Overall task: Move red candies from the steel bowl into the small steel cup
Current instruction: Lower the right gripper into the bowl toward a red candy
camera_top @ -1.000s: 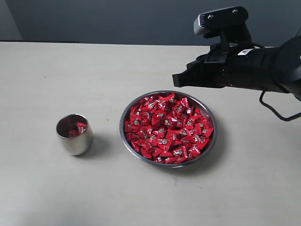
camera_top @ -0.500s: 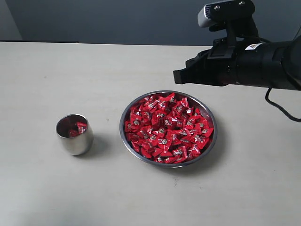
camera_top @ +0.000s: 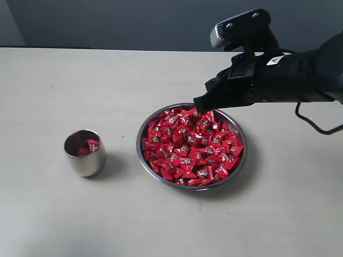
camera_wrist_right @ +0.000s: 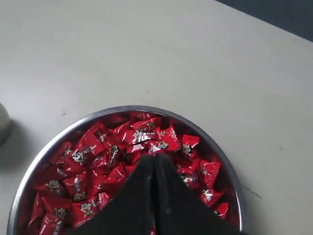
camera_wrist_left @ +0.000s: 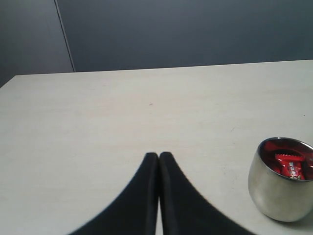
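Right gripper (camera_top: 200, 103) hung over the steel bowl's (camera_top: 140, 142) far rim, jaws pressed together, empty. Risk: descending unopened, it would shove red candies (camera_top: 190, 145) overboard rather than pinch one.

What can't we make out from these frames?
- Candy count in the small steel cup: its wall shades the bottom in the exterior view, and the left wrist view's edge cuts it off.
- Whether the right gripper touches the red candies: its shut fingers cover that spot in the right wrist view.
- Left gripper: outside the exterior view; only its shut tips show.
- Steel bowl bottom: candies cover it.
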Controlling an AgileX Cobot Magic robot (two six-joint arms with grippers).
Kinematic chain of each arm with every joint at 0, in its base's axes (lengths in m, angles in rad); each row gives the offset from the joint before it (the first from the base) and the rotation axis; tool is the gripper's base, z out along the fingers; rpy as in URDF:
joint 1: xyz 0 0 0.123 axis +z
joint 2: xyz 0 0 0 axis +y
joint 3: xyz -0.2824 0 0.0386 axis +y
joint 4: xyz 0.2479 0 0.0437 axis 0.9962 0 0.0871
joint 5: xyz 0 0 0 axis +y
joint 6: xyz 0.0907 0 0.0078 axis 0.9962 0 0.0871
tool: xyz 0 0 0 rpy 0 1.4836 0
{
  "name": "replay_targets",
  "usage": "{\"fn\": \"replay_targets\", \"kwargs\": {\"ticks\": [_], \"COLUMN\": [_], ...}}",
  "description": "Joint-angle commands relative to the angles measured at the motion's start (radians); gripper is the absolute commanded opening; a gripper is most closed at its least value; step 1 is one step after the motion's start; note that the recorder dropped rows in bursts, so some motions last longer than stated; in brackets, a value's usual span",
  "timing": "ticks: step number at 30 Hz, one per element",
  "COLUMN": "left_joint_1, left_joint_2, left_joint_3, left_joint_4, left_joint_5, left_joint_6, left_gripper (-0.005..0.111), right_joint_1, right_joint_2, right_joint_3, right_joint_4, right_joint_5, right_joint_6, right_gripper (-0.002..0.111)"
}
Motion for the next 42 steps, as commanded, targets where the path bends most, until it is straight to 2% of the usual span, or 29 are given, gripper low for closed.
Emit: {"fn": "replay_targets", "kwargs": {"ticks": [1,6,11,14,25,28,35,37,42], "left_joint_1": [0.001,0.001,0.001,0.001,0.001,0.001,0.001,0.001,0.001], "left_joint_2": [-0.004,-0.004,-0.004,-0.004,-0.004,-0.004,-0.004,-0.004,-0.004], "left_joint_3": [0.004,0.004,0.004,0.004,0.004,0.004,0.004,0.004,0.004], "left_joint_4": [-0.003,-0.003,-0.003,-0.003,-0.003,-0.003,-0.003,-0.003,-0.003], "left_joint_5": [-0.002,-0.002,-0.002,-0.002,-0.002,-0.002,-0.002,-0.002,-0.002], "left_joint_6": [-0.002,-0.002,-0.002,-0.002,-0.002,-0.002,-0.002,-0.002,-0.002], "left_gripper": [0.000,0.000,0.000,0.000,0.000,0.000,0.000,0.000,0.000], "right_joint_1": [-0.005,-0.029,-0.124,-0.154,-0.153,-0.153,-0.151,-0.151,-0.151], "right_joint_2": [0.102,0.222,0.292,0.316,0.391,0.393,0.398,0.410,0.460], "right_joint_3": [-0.086,-0.174,-0.215,-0.241,-0.262,-0.262,-0.346,-0.383,-0.425], "right_joint_4": [-0.036,-0.078,-0.150,-0.150,-0.122,-0.077,0.191,0.220,0.221], "right_joint_5": [0.038,0.053,0.071,0.124,0.288,0.314,0.408,0.436,0.441], "right_joint_6": [-0.001,0.042,0.178,0.178,0.184,0.184,0.096,0.094,0.151], "right_gripper": [-0.001,-0.001,-0.001,-0.001,-0.001,-0.001,0.000,0.009,0.048]}}
